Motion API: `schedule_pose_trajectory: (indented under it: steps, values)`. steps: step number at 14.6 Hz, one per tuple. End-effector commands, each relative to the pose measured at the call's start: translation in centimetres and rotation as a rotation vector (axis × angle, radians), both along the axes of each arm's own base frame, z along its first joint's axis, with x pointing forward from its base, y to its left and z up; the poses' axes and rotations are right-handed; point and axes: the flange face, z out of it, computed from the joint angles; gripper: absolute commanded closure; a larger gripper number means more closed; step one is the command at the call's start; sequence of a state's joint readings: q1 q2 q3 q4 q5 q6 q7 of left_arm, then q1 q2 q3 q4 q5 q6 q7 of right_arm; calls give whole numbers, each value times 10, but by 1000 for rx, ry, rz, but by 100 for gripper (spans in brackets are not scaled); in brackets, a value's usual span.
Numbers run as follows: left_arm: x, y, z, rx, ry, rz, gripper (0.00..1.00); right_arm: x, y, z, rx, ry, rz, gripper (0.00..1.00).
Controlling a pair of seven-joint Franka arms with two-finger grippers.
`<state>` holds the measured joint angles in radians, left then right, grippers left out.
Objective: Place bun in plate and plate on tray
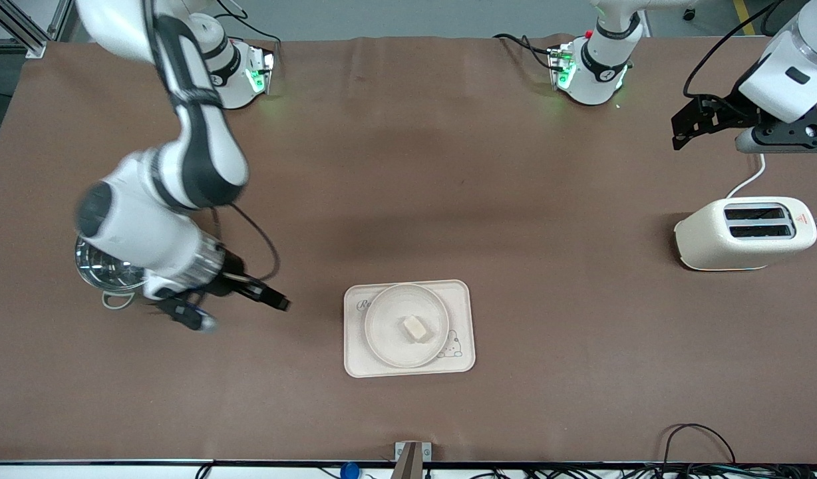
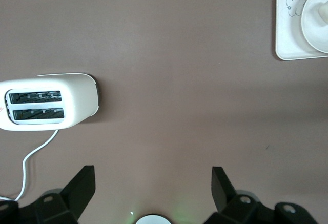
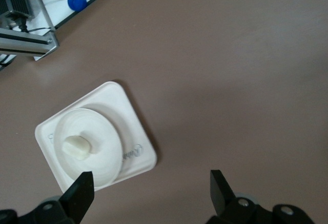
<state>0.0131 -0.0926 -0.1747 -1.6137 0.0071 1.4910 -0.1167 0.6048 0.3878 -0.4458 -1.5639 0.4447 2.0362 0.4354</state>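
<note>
Two white Franka arms with dark grey joint bands, black grippers, black cables, green lights glowing at their bases

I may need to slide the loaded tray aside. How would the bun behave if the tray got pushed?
The bun is blocky with flat faces, so it would probably slide rather than roll. It sits loose in the plate, whose raised rim should catch it. The plate itself might skate on the tray.
</note>
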Motion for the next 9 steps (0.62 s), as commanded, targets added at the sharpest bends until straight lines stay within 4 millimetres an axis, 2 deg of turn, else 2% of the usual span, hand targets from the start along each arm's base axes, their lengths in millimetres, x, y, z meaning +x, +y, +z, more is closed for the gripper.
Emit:
schedule_pose_trajectory:
  steps: [1, 4, 6, 8, 9]
  values:
    - [1, 0, 3, -6, -3, 2, 0, -38, -48, 67, -130, 31, 70, 0]
    - [0, -1, 4, -8, -4, -2, 0, -70, -111, 124, -219, 73, 189, 0]
    - [0, -1, 6, -8, -9, -2, 0, -93, -164, 153, -234, 86, 244, 0]
    - [0, -2, 6, -10, -8, -9, 0, -119, -192, 176, -239, 103, 308, 0]
    - [0, -2, 6, -10, -8, -14, 0, -135, -196, 188, -257, 121, 324, 0]
